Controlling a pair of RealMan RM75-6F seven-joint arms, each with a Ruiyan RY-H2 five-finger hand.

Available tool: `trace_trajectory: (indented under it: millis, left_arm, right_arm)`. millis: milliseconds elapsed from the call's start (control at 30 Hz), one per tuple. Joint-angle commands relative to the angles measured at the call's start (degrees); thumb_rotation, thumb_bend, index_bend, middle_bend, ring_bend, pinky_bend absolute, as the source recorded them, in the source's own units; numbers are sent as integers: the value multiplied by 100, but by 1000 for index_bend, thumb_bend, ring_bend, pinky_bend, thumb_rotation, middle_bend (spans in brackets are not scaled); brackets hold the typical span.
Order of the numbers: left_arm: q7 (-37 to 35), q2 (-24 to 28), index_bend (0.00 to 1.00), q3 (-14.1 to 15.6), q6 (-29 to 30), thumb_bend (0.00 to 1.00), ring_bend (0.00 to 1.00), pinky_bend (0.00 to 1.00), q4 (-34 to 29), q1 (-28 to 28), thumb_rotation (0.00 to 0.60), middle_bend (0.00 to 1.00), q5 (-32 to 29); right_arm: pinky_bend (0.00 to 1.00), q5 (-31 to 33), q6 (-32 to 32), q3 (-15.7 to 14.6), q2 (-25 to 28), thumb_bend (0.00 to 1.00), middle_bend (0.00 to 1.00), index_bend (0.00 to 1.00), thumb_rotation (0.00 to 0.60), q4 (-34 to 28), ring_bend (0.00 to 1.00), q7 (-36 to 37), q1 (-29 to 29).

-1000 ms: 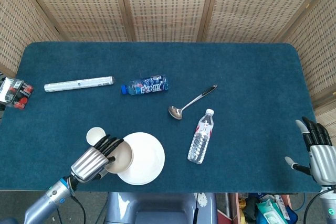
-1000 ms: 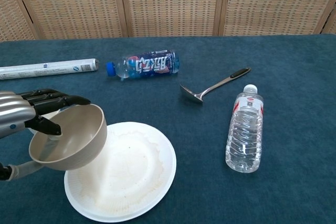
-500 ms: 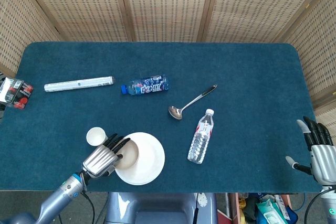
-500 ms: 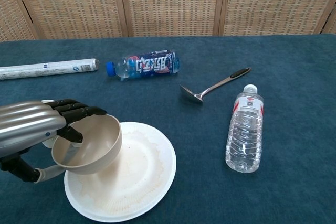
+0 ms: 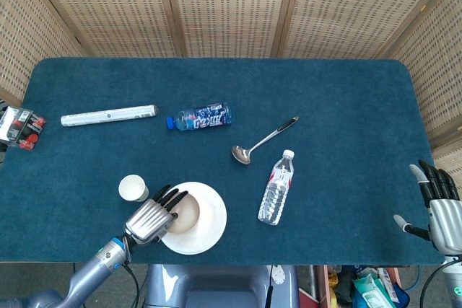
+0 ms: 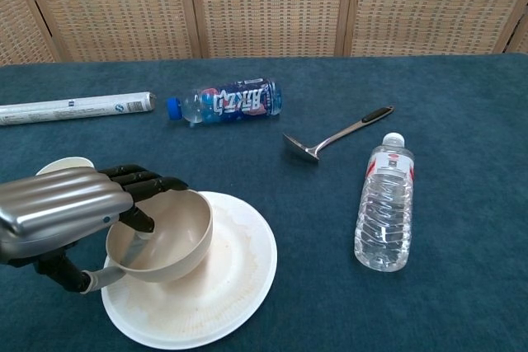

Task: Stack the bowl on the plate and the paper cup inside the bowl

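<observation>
Left robot hand (image 6: pixel 70 208) grips the beige bowl (image 6: pixel 165 237) by its left rim, fingers (image 6: pixel 153 183) curled over the edge; bowl sits over the left part of the white plate (image 6: pixel 235 278), tilted slightly, and whether its base touches the plate can't be told. Plate is at the near-left of the blue surface (image 5: pixel 339 106). Paper cup (image 5: pixel 132 187) stands upright just left of the plate, beside the left robot hand, not in the bowl yet. Right robot hand (image 5: pixel 436 203) is off the near-right edge of the surface, fingers spread, holding nothing; seen in head view only. Other items: clear water bottle (image 6: pixel 383 204) lying on its side right of the plate, metal ladle (image 6: pixel 334 135) with black handle just beyond it, blue-labelled drink bottle (image 6: pixel 224 101) lying further back left of the ladle, white rolled tube (image 6: pixel 74 108) at far left, and a small black-and-red package (image 5: pixel 19 126) at the left edge of the surface.
</observation>
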Motion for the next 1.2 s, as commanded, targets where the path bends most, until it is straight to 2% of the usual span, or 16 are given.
trace_trajectory:
  millis: [33, 167, 433, 667, 933, 1033, 1200]
  left_arm:
    - [38, -64, 603, -13, 43, 408, 0, 0, 20, -24, 600, 0, -55]
    - [85, -112, 508, -6, 82, 395, 0, 0, 53, -49, 600, 0, -107]
    - [-57, -178, 369, 22, 218, 271, 0, 0, 118, -63, 600, 0, -97]
    - [-578, 185, 361, -33, 561, 260, 0, 0, -151, -12, 600, 0, 202]
    - [-1148, 1204, 361, -143, 1209, 259, 0, 0, -663, 170, 600, 0, 608]
    - [-1302, 1529, 373, -93, 1365, 259, 0, 0, -633, 281, 600, 0, 679]
    - [-1524, 1707, 405, -10, 1495, 258, 0, 0, -399, 415, 600, 0, 742]
  right_arm:
    - [0, -3, 8, 1, 1, 142, 0, 9, 600, 1, 0, 8, -3]
    - [0, 2, 9, 4, 1, 142, 0, 9, 600, 2, 0, 13, -5]
    - [0, 4, 20, 8, 3, 142, 0, 9, 600, 4, 0, 29, -13]
    - [0, 1, 12, 7, 1, 142, 0, 9, 600, 15, 0, 38, -10]
    - [0, -4, 23, 7, 2, 142, 0, 9, 600, -2, 0, 15, -16]
    - [0, -23, 24, -1, -1, 142, 0, 9, 600, -11, 0, -8, -14]
    - [0, -32, 15, -8, -6, 142, 0, 9, 600, -23, 0, -38, -11]
